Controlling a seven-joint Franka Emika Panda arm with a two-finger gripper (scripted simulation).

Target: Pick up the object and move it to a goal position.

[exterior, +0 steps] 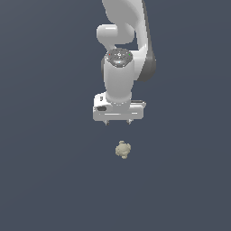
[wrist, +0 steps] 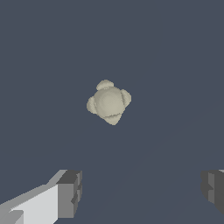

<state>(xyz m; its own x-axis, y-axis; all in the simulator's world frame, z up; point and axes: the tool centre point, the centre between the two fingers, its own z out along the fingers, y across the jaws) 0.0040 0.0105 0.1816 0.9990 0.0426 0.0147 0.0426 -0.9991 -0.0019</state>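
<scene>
Near mid-surface, ext view: object lies alone on plain dark slate-blue surface, slightly toward ext view's right of centre.
Object look: small lumpy beige-tan blob w/ knobbly bumps, matte; wrist view shows rounded middle w/ four knobs around it.
Object contact: rests on surface, nothing else touching it; edges of surface not visible in either view.
Arm: white Franka arm comes down from top of ext view, wrist pointing down at surface.
Tool position: tool hangs above surface, object just beyond it toward the bottom of ext view, apart, no contact.
Tool state: spread wide, holding nothing; in wrist view the two fingers sit far apart w/ bare surface between them.
Tool vs object: object not between the fingers in wrist view; it sits ahead of them, roughly centred on the gap.
Size: blob much narrower than the white tool body.
Finger pads: dark grey, ribbed, clean.
Height of tool over surface: can't tell exactly.
</scene>
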